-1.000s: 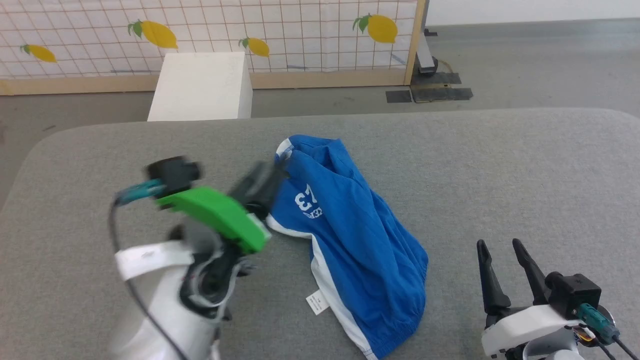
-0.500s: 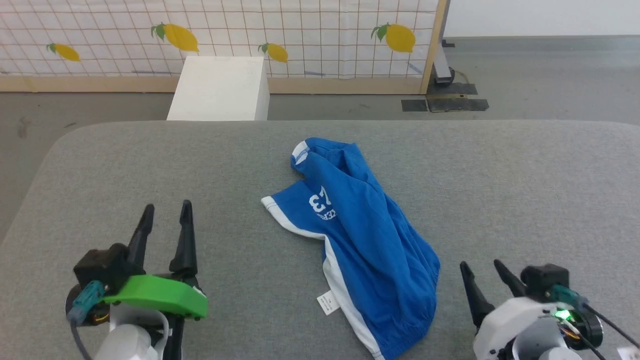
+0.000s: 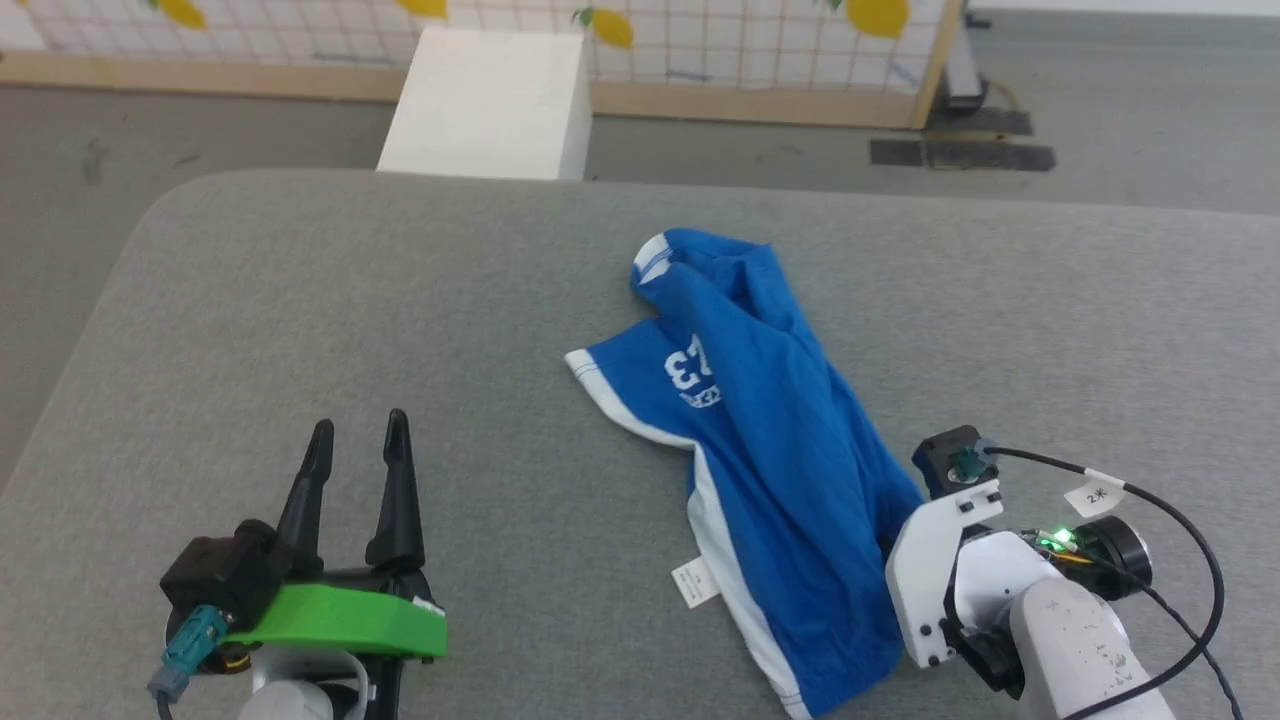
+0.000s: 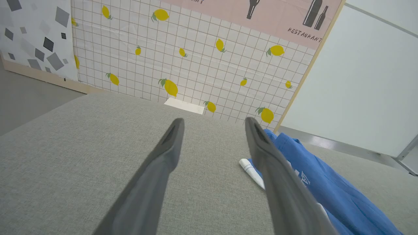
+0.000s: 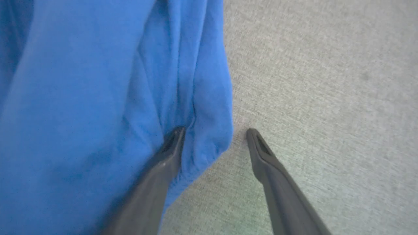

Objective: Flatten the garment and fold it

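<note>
The garment (image 3: 770,450), bright blue shorts with white side stripes and a white "23" print (image 3: 690,365), lies crumpled on the grey table (image 3: 300,300), with a small white tag (image 3: 692,583) near its front. My left gripper (image 3: 360,428) stands open at the lower left, well apart from the cloth. Its wrist view has the left gripper (image 4: 214,120) empty and the garment (image 4: 326,192) off to the right. My right wrist (image 3: 950,560) hangs over the garment's near right edge. The right gripper (image 5: 214,130) is open, one finger over the garment (image 5: 98,98), the other over bare table.
A white box (image 3: 490,105) stands on the floor behind the table. Beyond it runs a lemon-print partition (image 3: 760,40), with dark floor plates (image 3: 960,152) at its right end. The table's rounded left edge (image 3: 90,330) drops to grey floor.
The head camera has tilted down and shifted. My left gripper drew back from the garment's far left part to the lower left. My right gripper turned over and came onto the garment's near right edge.
</note>
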